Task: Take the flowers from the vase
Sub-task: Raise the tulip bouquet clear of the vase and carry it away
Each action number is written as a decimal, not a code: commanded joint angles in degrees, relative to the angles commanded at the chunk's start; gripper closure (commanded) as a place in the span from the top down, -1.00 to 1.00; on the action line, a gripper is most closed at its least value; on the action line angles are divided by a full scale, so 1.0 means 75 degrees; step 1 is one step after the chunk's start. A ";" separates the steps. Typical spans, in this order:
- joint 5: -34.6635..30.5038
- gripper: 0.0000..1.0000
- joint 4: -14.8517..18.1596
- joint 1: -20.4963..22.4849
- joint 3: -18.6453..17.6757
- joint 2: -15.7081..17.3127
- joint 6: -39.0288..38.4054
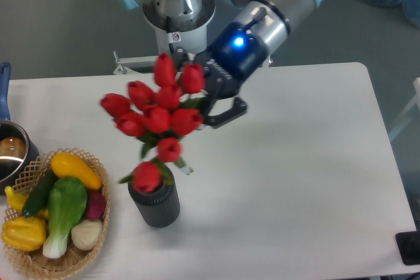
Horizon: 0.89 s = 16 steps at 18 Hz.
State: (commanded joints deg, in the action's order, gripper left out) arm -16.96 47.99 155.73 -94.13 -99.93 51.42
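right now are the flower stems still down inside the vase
No, the flowers hang in the hand with their stem ends above the vase mouth.
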 joint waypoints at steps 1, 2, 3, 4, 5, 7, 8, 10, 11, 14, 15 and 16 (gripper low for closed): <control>0.0000 -0.02 0.0000 0.0106 0.0000 -0.0012 0.0000; 0.0000 -0.02 0.0000 0.0246 0.0011 0.0000 0.0012; 0.0000 -0.02 0.0000 0.0317 0.0011 -0.0012 0.0012; -0.0012 -0.02 0.0000 0.0341 0.0011 -0.0035 0.0023; -0.0012 -0.02 0.0000 0.0445 0.0011 -0.0047 0.0035; -0.0012 -0.02 0.0000 0.0575 0.0011 -0.0059 0.0023; -0.0012 -0.02 0.0000 0.0622 0.0000 -0.0059 0.0012; 0.0000 -0.02 0.0012 0.0669 -0.0012 -0.0047 0.0000; 0.0000 -0.02 0.0012 0.0716 -0.0035 -0.0047 0.0000; 0.0000 -0.02 0.0012 0.0739 -0.0094 -0.0024 0.0000; 0.0000 -0.02 0.0012 0.0739 -0.0094 -0.0024 0.0000; 0.0000 -0.02 0.0000 0.0739 -0.0094 -0.0024 0.0012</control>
State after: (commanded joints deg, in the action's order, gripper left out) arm -16.96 47.99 161.28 -94.83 -100.11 51.50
